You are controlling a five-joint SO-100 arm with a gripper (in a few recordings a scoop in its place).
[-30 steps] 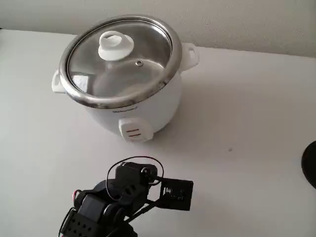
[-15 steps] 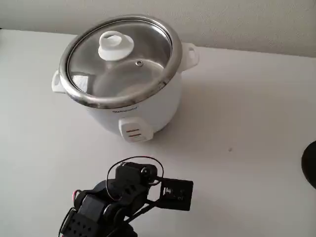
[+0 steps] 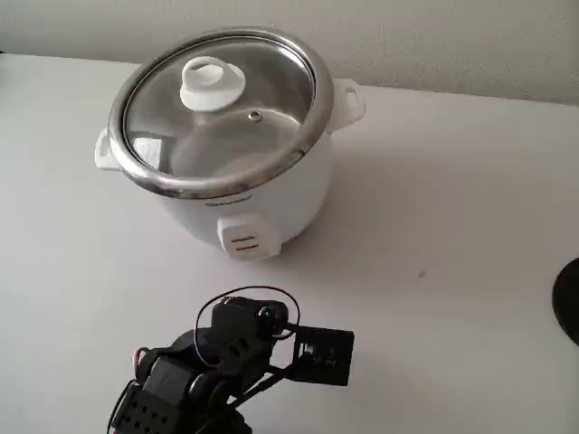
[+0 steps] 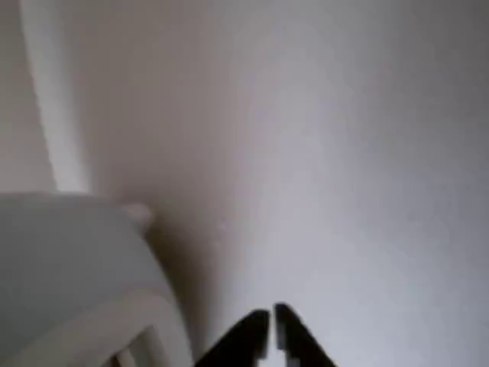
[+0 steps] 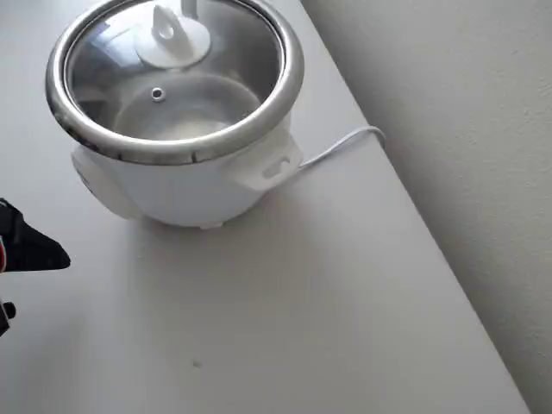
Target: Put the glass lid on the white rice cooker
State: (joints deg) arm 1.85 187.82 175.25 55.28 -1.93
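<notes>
A white table set against a pale wall carries a squat round white rice cooker, with the round clear glass lid sitting on its steel rim.

In the fixed view and the overhead view the metal-rimmed lid lies level across the cooker's top, its white knob upright at the centre and a small metal vent hole just beside it; a white cord runs off from the cooker's side handle. The black arm sits low on the table in front of the cooker's switch, well apart from it. In the wrist view the gripper shows two dark fingertips pressed nearly together, clenched on nothing, with the cooker's white body to the left.
</notes>
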